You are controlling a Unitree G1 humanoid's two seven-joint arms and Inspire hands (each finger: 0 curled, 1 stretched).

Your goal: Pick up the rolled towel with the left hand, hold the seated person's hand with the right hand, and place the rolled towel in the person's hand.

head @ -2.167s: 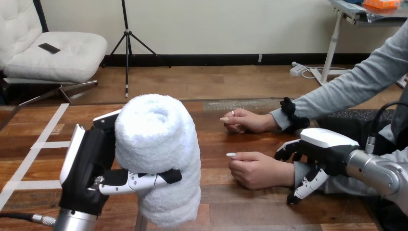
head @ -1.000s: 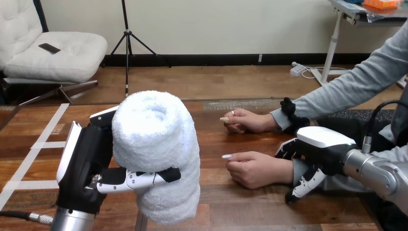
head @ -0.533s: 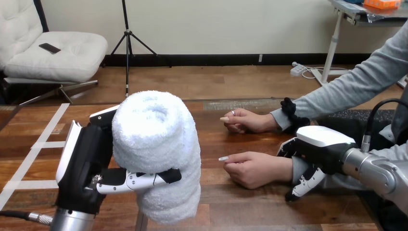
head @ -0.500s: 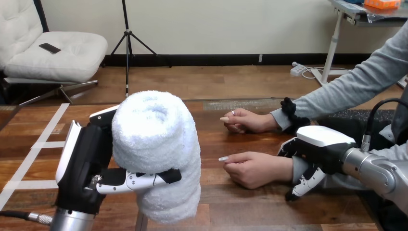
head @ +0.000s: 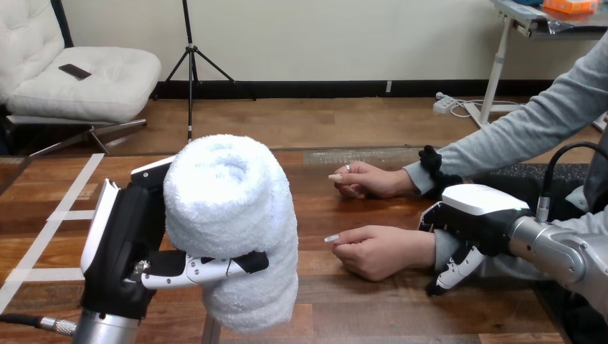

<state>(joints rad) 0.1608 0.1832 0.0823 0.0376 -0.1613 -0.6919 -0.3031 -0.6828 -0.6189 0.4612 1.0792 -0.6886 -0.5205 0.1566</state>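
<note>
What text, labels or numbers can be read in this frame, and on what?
None: no word, number or sign can be read here.
rolled towel: plain white, no tag or print visible.
left hand and right hand: white shells show no legible marking.
tape strips on the table: blank.

White rolled towel [head: 229, 215], black-and-white left hand [head: 129, 236], brown wooden table [head: 373, 308], grey sleeve [head: 516, 136]
</note>
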